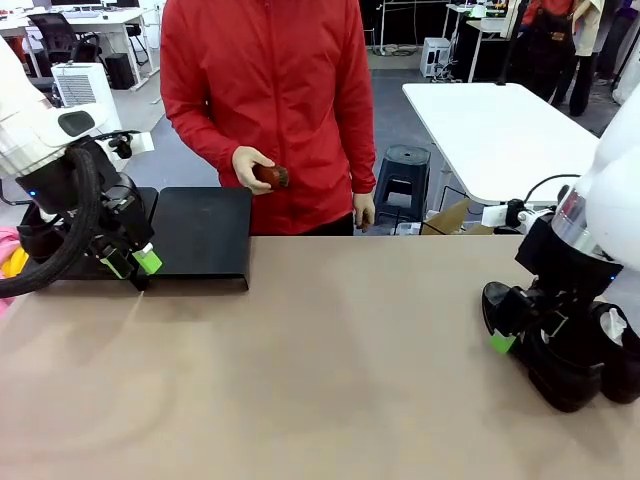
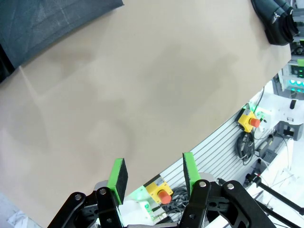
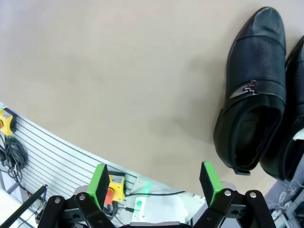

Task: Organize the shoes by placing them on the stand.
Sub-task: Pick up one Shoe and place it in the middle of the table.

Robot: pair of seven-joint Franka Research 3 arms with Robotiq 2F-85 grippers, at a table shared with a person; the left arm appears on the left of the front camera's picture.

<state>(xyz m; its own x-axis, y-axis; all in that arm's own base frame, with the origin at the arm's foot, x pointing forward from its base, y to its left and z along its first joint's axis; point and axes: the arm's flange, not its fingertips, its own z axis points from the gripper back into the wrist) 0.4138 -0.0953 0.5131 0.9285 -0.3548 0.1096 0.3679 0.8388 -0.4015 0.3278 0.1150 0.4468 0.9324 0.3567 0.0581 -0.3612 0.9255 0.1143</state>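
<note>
Two glossy black shoes [image 1: 565, 385] stand side by side at the table's right edge. In the right wrist view the nearer shoe [image 3: 251, 95] lies to the upper right, with the other shoe [image 3: 295, 118] at the frame's edge. My right gripper [image 1: 515, 335] [image 3: 154, 183] hovers open just left of them, holding nothing. The stand [image 1: 200, 235] [image 2: 47, 23] is a flat black platform at the far left. My left gripper [image 1: 133, 264] [image 2: 154, 173] hangs open and empty at its front left corner. The shoes [image 2: 275, 19] show small in the left wrist view.
A person in a red jacket stands at the far side and holds a small brown round object [image 1: 270, 176] in one hand. Bare tan tabletop [image 1: 330, 360] spans the space between stand and shoes. A white table [image 1: 500, 130] and a stool [image 1: 400, 175] stand behind.
</note>
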